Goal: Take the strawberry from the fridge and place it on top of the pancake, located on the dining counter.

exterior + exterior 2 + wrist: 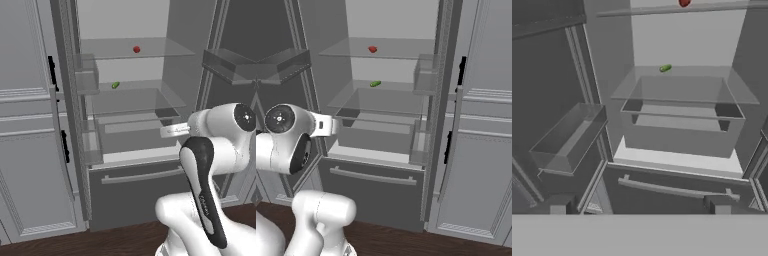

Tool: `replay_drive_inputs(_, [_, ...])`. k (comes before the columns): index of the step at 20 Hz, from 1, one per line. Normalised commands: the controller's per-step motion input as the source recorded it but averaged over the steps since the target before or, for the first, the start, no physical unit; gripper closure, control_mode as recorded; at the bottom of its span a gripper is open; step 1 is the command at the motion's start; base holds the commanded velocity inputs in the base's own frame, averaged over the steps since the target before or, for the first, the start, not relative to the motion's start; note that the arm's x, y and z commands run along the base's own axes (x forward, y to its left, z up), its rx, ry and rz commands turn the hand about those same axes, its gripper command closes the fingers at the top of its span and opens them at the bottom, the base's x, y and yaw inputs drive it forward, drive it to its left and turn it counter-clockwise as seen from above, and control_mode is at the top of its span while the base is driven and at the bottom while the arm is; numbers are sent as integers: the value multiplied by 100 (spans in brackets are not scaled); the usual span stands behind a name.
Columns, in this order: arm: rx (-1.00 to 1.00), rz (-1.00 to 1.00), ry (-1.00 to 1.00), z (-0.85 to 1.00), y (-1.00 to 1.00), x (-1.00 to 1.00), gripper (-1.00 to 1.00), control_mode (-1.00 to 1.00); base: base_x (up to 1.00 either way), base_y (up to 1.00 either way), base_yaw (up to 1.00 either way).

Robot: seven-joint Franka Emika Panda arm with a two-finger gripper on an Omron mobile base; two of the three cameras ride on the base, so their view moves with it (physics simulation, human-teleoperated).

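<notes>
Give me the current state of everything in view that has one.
fridge: doors open, bottom drawer shut.
strawberry: resting on the upper glass shelf, untouched.
small green item: lying on the shelf below.
gripper: open, empty, facing the fridge interior from outside it.

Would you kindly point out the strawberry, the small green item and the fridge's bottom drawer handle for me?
strawberry (136, 49), left base view, middle of the red fruit on the upper glass shelf.
small green item (115, 85), left base view, its middle.
bottom drawer handle (372, 176), right base view, midway along the horizontal bar.
</notes>
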Motion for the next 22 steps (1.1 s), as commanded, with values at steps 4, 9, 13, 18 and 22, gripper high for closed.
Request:
replay_drive_inputs(4, [-15, -15, 0, -2, -23, -29, -100, -100, 0, 0, 0])
replay_drive_inputs(9, [-4, -9, 0, -7, -9, -10, -100, -100, 0, 0, 0])
replay_drive_inputs(13, [0, -2, 8, -21, -1, -2, -100, -100, 0, 0, 0])
replay_drive_inputs(18, [0, 0, 5, -17, 0, 0, -100, -100, 0, 0, 0])
replay_drive_inputs(22, [0, 0, 0, -5, 0, 0, -100, 100, 33, 0, -3])
